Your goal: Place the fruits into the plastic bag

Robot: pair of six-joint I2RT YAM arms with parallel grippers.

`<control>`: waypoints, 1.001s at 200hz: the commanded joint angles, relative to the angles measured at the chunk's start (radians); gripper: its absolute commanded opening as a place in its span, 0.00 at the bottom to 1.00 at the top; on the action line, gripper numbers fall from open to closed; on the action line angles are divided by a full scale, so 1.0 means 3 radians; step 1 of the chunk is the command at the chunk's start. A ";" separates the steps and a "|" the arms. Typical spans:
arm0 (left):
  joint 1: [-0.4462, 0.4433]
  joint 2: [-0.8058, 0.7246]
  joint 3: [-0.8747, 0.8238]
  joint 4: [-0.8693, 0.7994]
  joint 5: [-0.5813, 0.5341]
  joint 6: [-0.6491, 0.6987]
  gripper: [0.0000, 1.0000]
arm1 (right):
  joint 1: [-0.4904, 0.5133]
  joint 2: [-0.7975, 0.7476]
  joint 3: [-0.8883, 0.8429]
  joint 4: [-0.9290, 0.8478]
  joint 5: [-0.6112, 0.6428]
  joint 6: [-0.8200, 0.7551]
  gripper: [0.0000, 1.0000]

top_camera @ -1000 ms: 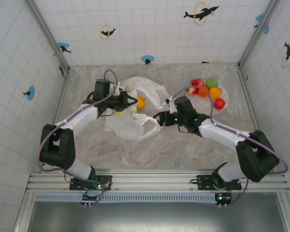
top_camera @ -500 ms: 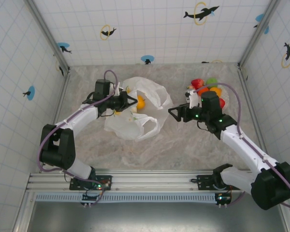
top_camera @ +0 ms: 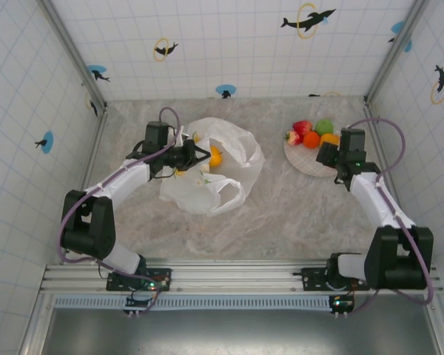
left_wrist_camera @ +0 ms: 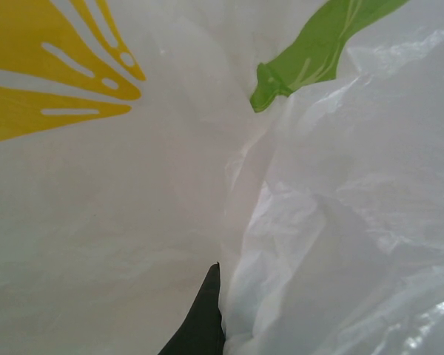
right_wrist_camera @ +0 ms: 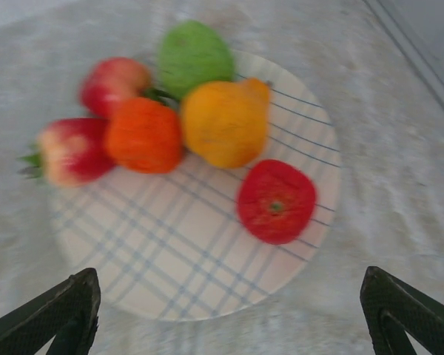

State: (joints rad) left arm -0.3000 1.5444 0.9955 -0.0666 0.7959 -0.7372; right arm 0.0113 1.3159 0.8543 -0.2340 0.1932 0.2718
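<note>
The plastic bag (top_camera: 207, 188) lies crumpled left of the table's centre, with one orange fruit (top_camera: 216, 157) showing at its mouth. The left gripper (top_camera: 202, 154) is clenched on the bag's rim. Six more fruits (right_wrist_camera: 224, 122) cluster on a checked plate (right_wrist_camera: 170, 251) near the far right corner. The right gripper (right_wrist_camera: 229, 296) hangs spread wide and empty over the plate's edge.

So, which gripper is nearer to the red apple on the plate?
Right. The right gripper hangs open above the plate, the red apple close in front of it. The left gripper is far across the table, shut on the plastic bag.
</note>
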 commanded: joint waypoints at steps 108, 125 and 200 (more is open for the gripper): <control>0.0016 0.0004 0.0010 0.0008 0.0032 -0.0048 0.00 | -0.0107 0.1475 0.0760 0.0087 0.0406 -0.0019 0.81; 0.0022 0.0002 0.0010 0.0002 0.0033 -0.0043 0.00 | -0.0115 0.1576 0.0841 0.0067 0.0409 -0.0039 0.79; 0.0018 -0.0010 0.0000 -0.0024 0.0038 -0.0026 0.00 | -0.0124 0.1721 0.0941 0.0025 0.0370 -0.0067 0.59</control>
State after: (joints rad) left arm -0.3000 1.5448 0.9955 -0.0666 0.7963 -0.7414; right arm -0.0216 1.8244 1.1019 -0.2150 0.2939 0.2539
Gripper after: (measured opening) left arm 0.041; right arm 0.620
